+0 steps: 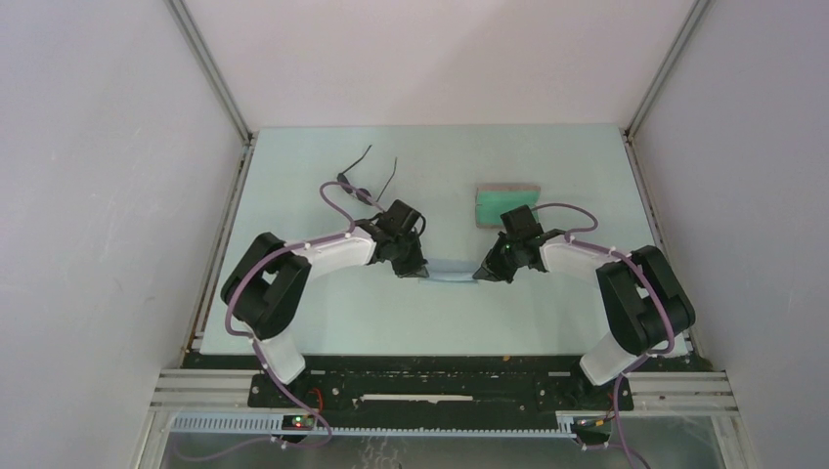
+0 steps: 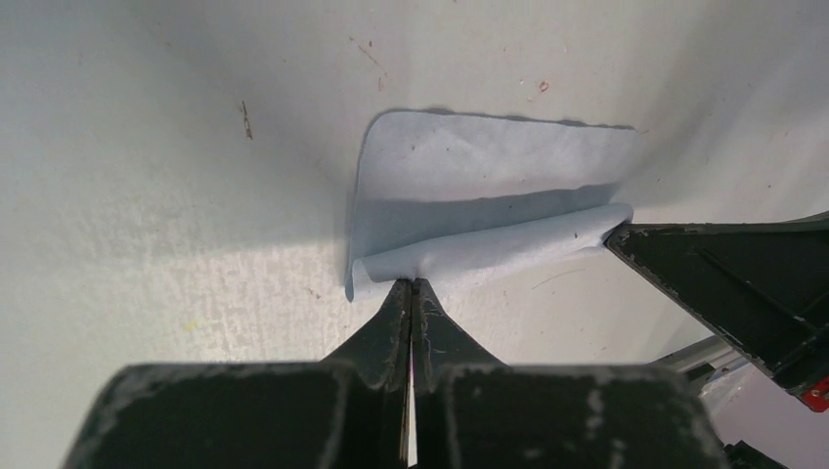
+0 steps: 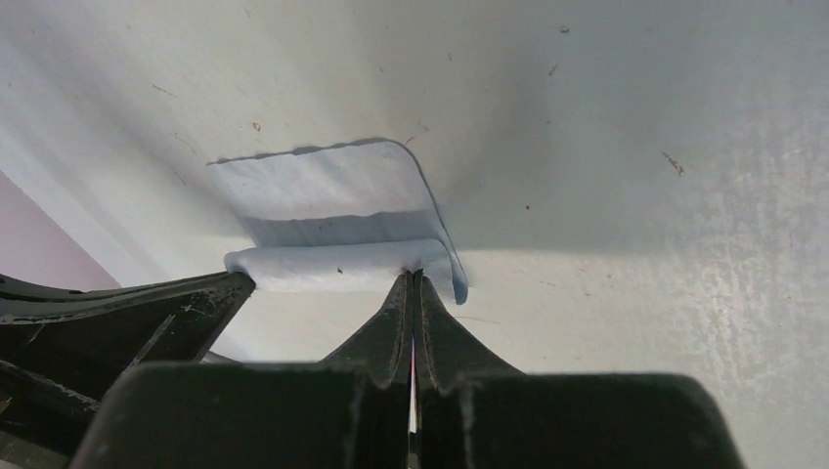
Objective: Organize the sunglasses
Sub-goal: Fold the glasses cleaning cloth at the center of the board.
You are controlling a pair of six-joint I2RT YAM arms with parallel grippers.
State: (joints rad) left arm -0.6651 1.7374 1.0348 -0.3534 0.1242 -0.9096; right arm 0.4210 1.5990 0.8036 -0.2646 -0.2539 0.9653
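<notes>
The left hand [image 2: 412, 283] and right hand [image 3: 414, 276] each pinch a near corner of the light blue cloth [image 2: 489, 171]; the sunglasses [image 1: 360, 181] lie beyond the cloth, apart.

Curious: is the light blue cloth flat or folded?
Partly folded: the light blue cloth has one edge curled over, pinched by left claw and right claw.
</notes>
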